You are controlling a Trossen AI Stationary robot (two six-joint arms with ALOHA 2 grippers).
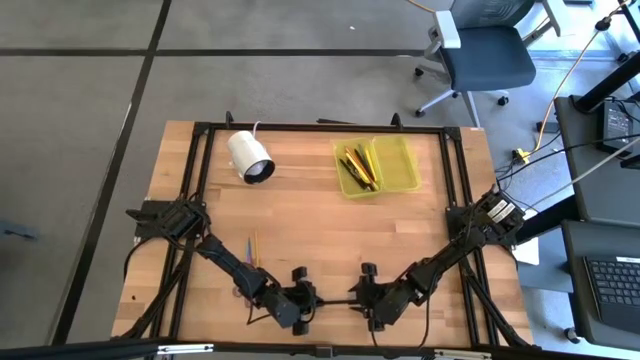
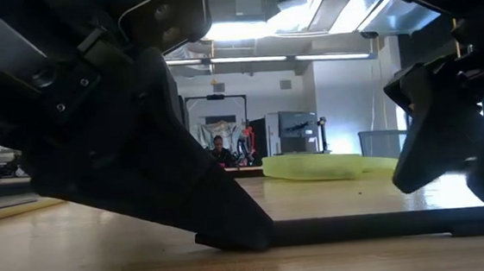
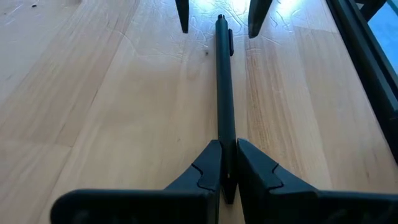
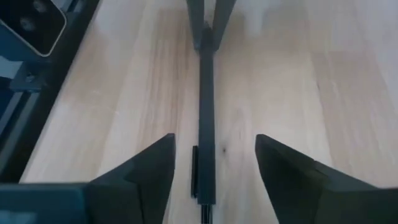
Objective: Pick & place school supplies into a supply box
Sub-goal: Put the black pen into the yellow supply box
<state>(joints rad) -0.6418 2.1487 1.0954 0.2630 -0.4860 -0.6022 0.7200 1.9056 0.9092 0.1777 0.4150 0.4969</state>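
Your left gripper (image 3: 225, 169) has its 2 matte black fingers (image 3: 205, 171) clamped on one end of a slim black pen (image 3: 224, 87), which lies flat on the table (image 1: 320, 230) at its near edge. Your right gripper (image 4: 211, 165) faces it from the pen's other end, its wedge-shaped fingers (image 4: 149, 165) spread apart on either side of the clip end, not touching it.

The table is pale, smooth wood with visible grain, framed by black rails. Farther back sits the supply box (image 1: 376, 165), translucent yellow-green plastic, open, with several yellow and orange pencils (image 1: 358, 166) in one half. A white cylinder (image 1: 250, 156) lies left of it. An office chair (image 1: 485, 50) stands on grey floor beyond; the low view shows a lit workshop. You'll find no readable writing.
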